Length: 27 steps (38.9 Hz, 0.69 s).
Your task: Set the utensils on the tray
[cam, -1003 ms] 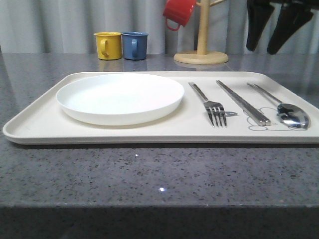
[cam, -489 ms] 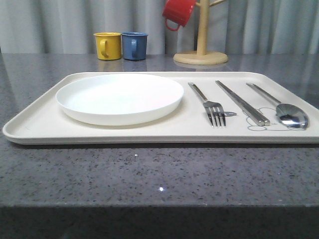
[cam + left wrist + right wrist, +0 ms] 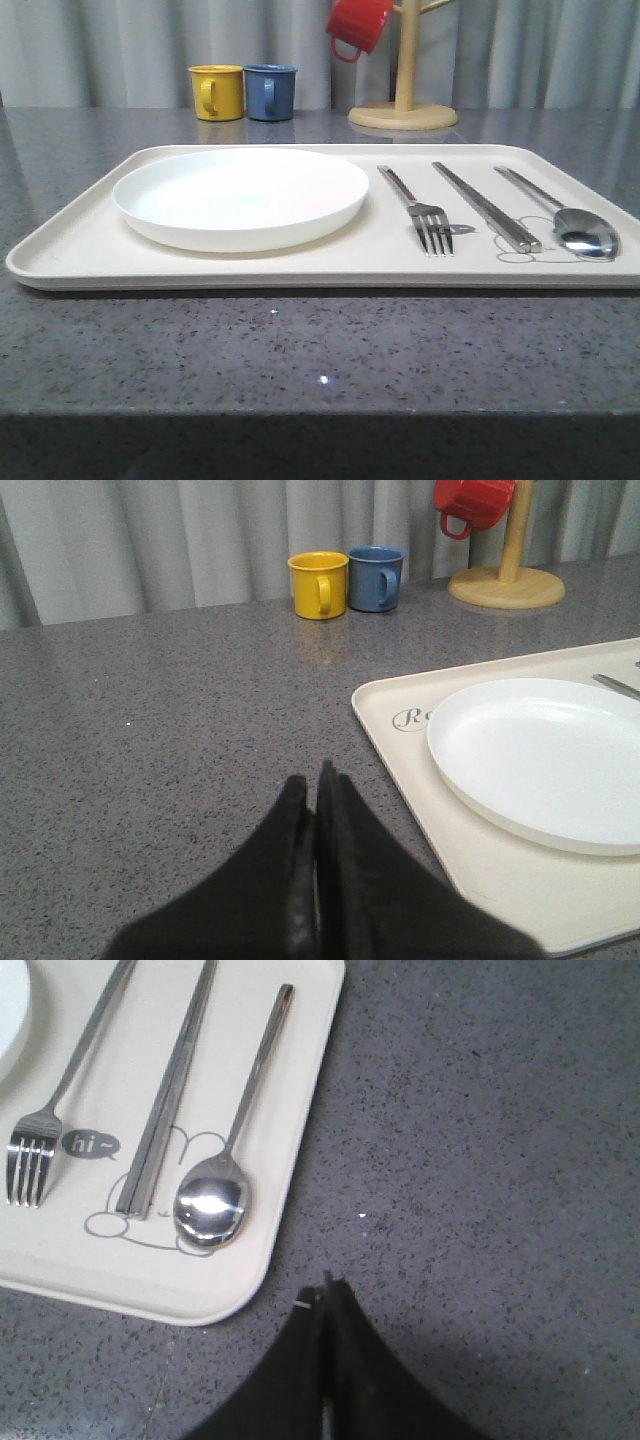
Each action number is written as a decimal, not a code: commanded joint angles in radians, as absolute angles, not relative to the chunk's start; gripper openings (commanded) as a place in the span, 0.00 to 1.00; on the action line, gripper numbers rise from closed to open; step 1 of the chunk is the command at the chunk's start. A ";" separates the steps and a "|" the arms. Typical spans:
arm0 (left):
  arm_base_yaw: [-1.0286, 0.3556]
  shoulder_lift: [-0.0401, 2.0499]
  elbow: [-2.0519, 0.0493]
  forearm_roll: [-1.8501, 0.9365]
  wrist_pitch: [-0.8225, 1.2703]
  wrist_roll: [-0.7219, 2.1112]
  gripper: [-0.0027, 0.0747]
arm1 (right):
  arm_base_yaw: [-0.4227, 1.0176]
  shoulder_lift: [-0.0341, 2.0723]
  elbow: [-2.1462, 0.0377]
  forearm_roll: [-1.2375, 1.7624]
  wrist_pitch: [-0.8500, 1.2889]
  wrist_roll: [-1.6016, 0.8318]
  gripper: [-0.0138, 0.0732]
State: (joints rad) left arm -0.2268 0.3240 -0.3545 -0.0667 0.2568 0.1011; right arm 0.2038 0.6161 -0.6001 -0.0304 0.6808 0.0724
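Lying side by side on the right part of the tray [image 3: 80, 250], the fork [image 3: 422, 213], the chopsticks [image 3: 487, 205] and the spoon [image 3: 562, 215] are all seen flat on its surface, with the handles pointing far and the working ends near. They are kept apart from each other, the fork just beside the white plate [image 3: 240, 196], the spoon closest to the right rim, so the set looks arranged like a place setting and the task is judged to be complete. The left gripper [image 3: 316, 790] is seen with its fingers pressed together and nothing between them, over the bare grey table [image 3: 180, 710] to the left of the tray. The right gripper [image 3: 325, 1295] is also clenched and empty, over the table near the tray's right near corner. Far behind, a yellow mug [image 3: 217, 91] and a blue mug [image 3: 270, 91] are standing together, and a red mug [image 3: 356, 24] is hung on a wooden stand [image 3: 404, 108].
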 commanded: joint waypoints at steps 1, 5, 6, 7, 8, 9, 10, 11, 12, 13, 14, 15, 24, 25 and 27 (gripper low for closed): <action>-0.227 0.331 -0.383 -0.075 0.176 0.093 0.01 | 0.202 0.460 -0.507 -0.046 0.512 0.059 0.09; -0.227 0.331 -0.383 -0.075 0.176 0.093 0.01 | 0.202 0.303 -0.423 -0.046 0.486 0.059 0.09; -0.227 0.331 -0.383 -0.075 0.176 0.093 0.01 | 0.202 0.264 -0.408 -0.046 0.484 0.059 0.09; -0.227 0.331 -0.383 -0.075 0.176 0.093 0.01 | 0.202 0.219 -0.396 -0.046 0.477 0.059 0.09; -0.227 0.331 -0.383 -0.075 0.176 0.093 0.01 | 0.202 0.187 -0.388 -0.046 0.471 0.059 0.09; -0.227 0.331 -0.383 -0.075 0.176 0.093 0.01 | 0.202 0.153 -0.386 -0.046 0.465 0.059 0.09; -0.227 0.331 -0.383 -0.075 0.176 0.093 0.01 | 0.202 0.129 -0.386 -0.046 0.465 0.059 0.09; -0.227 0.331 -0.383 -0.075 0.176 0.093 0.01 | 0.202 0.105 -0.386 -0.045 0.464 0.059 0.09; -0.227 0.331 -0.383 -0.075 0.176 0.093 0.01 | 0.202 0.093 -0.386 -0.045 0.464 0.059 0.09; -0.227 0.331 -0.383 -0.075 0.176 0.093 0.01 | 0.202 0.081 -0.386 -0.045 0.464 0.059 0.09; -0.227 0.331 -0.383 -0.075 0.176 0.093 0.01 | 0.202 0.073 -0.386 -0.045 0.464 0.059 0.09; -0.227 0.331 -0.383 -0.075 0.176 0.093 0.01 | 0.202 0.065 -0.386 -0.045 0.466 0.059 0.09; -0.227 0.331 -0.383 -0.075 0.176 0.093 0.01 | 0.202 0.062 -0.386 -0.045 0.466 0.059 0.09; -0.227 0.331 -0.383 -0.075 0.176 0.093 0.01 | 0.202 0.062 -0.386 -0.045 0.466 0.059 0.09; -0.227 0.331 -0.383 -0.075 0.176 0.093 0.01 | 0.202 0.062 -0.386 -0.045 0.466 0.059 0.09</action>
State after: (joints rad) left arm -0.2268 0.3240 -0.3545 -0.0667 0.2568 0.1011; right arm 0.2038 0.0508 -0.3629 -0.0327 0.5520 0.0685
